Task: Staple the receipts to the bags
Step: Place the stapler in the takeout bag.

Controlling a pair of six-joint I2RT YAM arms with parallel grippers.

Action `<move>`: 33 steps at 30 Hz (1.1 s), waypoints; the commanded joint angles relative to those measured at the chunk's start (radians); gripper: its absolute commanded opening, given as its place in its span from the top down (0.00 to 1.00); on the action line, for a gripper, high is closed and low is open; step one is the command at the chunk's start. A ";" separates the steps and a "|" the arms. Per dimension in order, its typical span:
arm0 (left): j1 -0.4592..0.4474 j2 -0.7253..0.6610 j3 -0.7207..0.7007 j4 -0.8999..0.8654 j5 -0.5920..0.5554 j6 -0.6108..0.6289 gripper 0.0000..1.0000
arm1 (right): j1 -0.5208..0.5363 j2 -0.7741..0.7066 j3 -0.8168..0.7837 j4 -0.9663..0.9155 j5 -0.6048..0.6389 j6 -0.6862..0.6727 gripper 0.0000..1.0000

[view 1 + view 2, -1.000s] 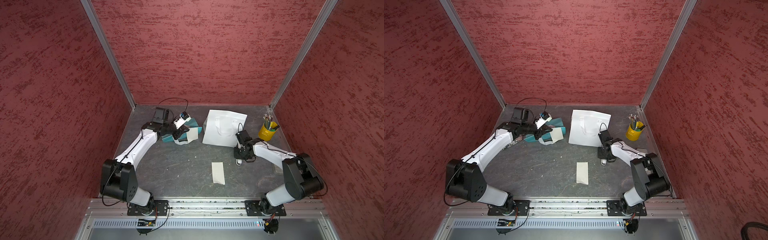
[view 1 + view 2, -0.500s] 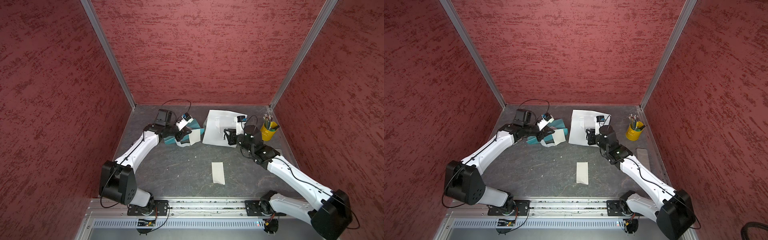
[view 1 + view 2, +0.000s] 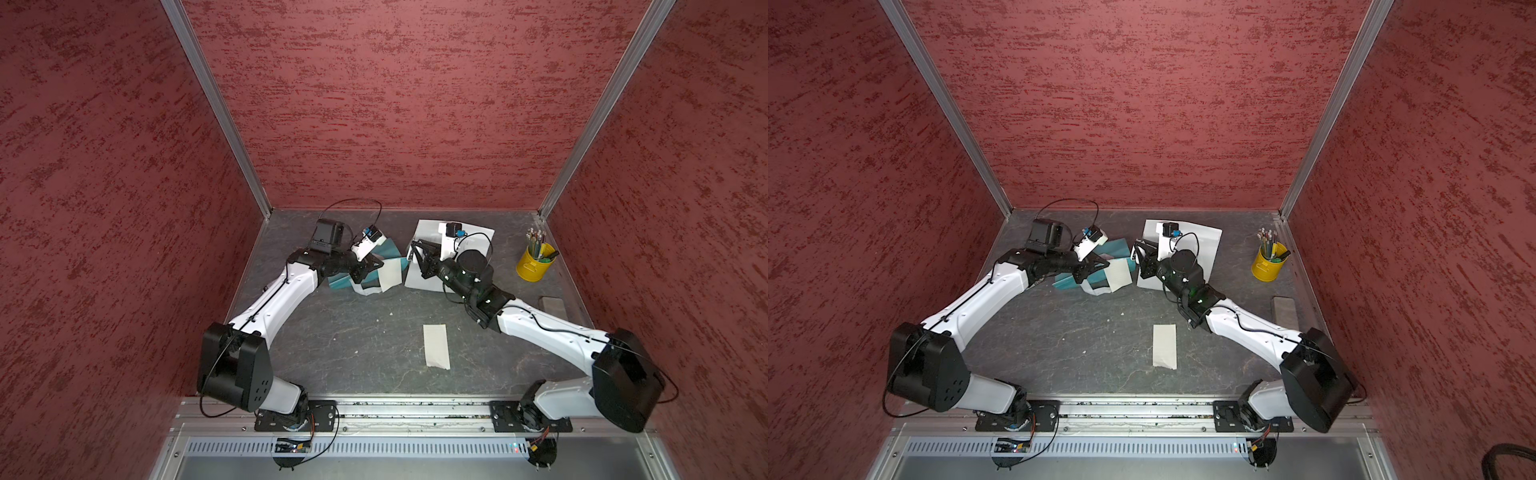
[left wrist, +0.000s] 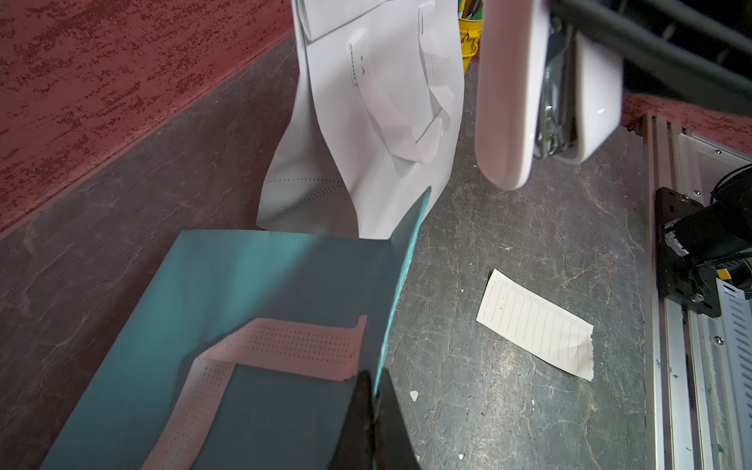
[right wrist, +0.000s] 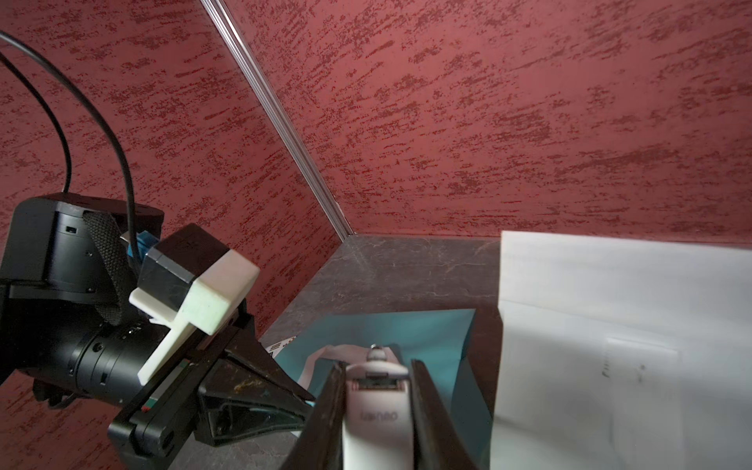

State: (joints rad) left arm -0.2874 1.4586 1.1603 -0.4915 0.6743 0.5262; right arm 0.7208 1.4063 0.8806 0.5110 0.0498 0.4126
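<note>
**Left gripper** (image 4: 372, 388): black fingers are pressed together on the raised, folded edge of the teal bag (image 4: 244, 285), a smooth matte sheet with a dot-perforated white strap, at the back left of the veined grey bench (image 4: 508, 244). A white receipt (image 3: 388, 275) hangs at that edge, possibly caught in the same pinch.

**Right gripper** (image 5: 376, 364): fingers are clamped on a glossy white stapler (image 5: 376, 415) between the teal bag and the white bag (image 4: 325, 183). The stapler's lettering is too blurred to read.

A second receipt (image 4: 537, 329), ruled with lines and small boxes, lies flat mid-bench.
</note>
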 commanded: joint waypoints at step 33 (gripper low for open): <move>0.022 -0.008 -0.037 0.059 0.042 -0.048 1.00 | 0.161 0.208 0.207 -0.064 0.338 -0.046 1.00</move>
State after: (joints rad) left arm -0.2741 1.4586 1.1366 -0.4484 0.6960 0.4896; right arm 0.8715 1.6058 1.0531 0.4717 0.3470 0.3744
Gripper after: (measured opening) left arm 0.055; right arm 0.244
